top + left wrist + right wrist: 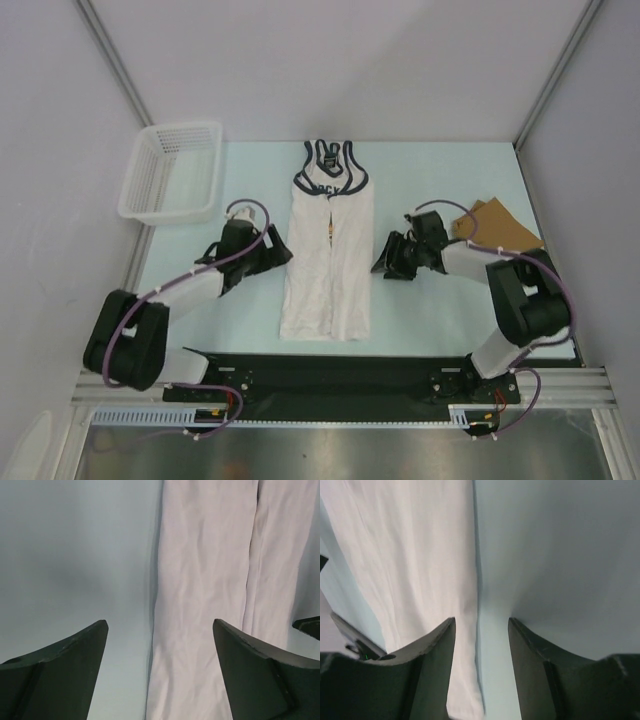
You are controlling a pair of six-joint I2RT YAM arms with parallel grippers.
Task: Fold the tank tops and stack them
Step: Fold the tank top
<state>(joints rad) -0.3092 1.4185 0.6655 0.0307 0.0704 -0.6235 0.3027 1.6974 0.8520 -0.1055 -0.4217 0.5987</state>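
Observation:
The white tank top (328,255) with navy trim lies flat in the middle of the table, its two sides folded inward to a narrow strip. It also shows in the left wrist view (210,595) and the right wrist view (415,565). The tan-brown tank top (498,227) lies folded at the right edge. My left gripper (281,250) is open and empty just over the strip's left edge (160,622). My right gripper (383,258) is open and empty at the strip's right edge (481,620).
A white lattice basket (173,170) stands at the back left. The pale blue table (420,170) is bounded by grey walls on both sides and a black rail (330,380) at the near edge.

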